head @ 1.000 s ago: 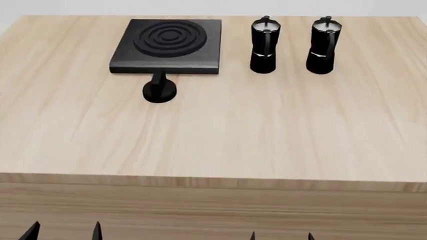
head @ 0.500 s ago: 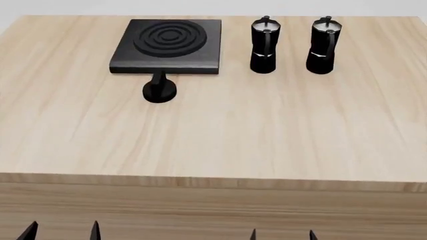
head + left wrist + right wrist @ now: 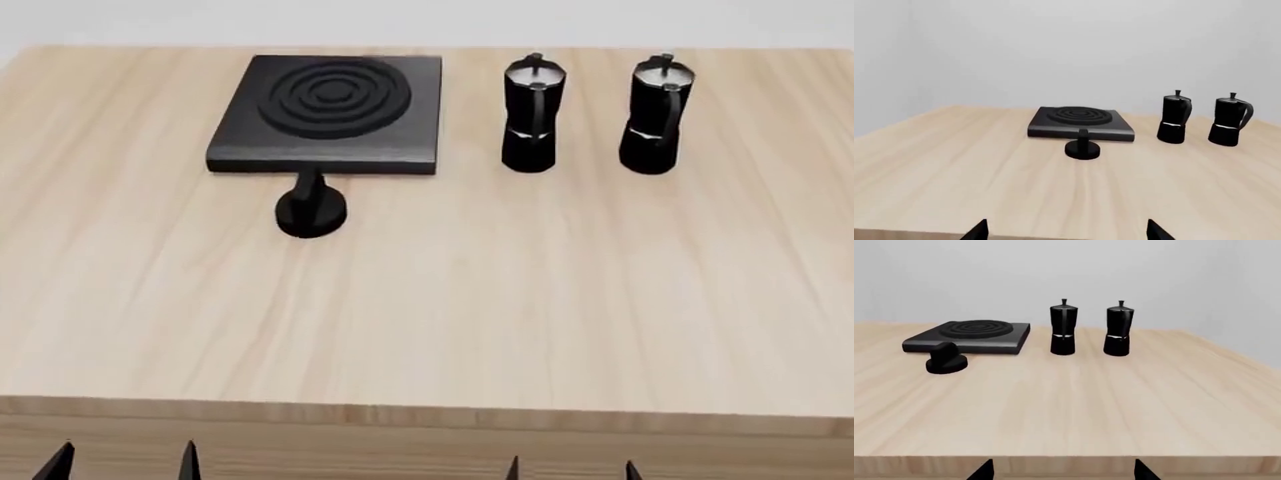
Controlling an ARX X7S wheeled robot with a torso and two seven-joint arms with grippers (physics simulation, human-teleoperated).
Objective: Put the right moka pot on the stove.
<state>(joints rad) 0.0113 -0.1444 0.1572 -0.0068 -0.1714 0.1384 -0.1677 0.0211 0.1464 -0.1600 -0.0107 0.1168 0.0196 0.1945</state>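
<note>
Two black moka pots stand upright at the far side of the wooden table. The right moka pot (image 3: pixel 657 115) (image 3: pixel 1119 329) (image 3: pixel 1229 120) is beside the left one (image 3: pixel 531 116) (image 3: pixel 1063 329) (image 3: pixel 1174 118). The stove (image 3: pixel 330 100) (image 3: pixel 971 335) (image 3: pixel 1079 122), a flat black slab with concentric rings, lies left of them. My left gripper (image 3: pixel 123 464) (image 3: pixel 1066 231) and right gripper (image 3: pixel 571 468) (image 3: pixel 1063 471) hover open before the table's near edge, only fingertips showing, nothing between them, far from the pots.
A small round black knob (image 3: pixel 310 209) (image 3: pixel 945 359) (image 3: pixel 1083 145) sits on the table just in front of the stove. The light wooden table (image 3: pixel 441 300) spreads wide between the near edge and the objects.
The head view has shifted, so the table and objects sit slightly lower in frame. Both grippers' fingertips stay at the bottom edge, barely moved.
</note>
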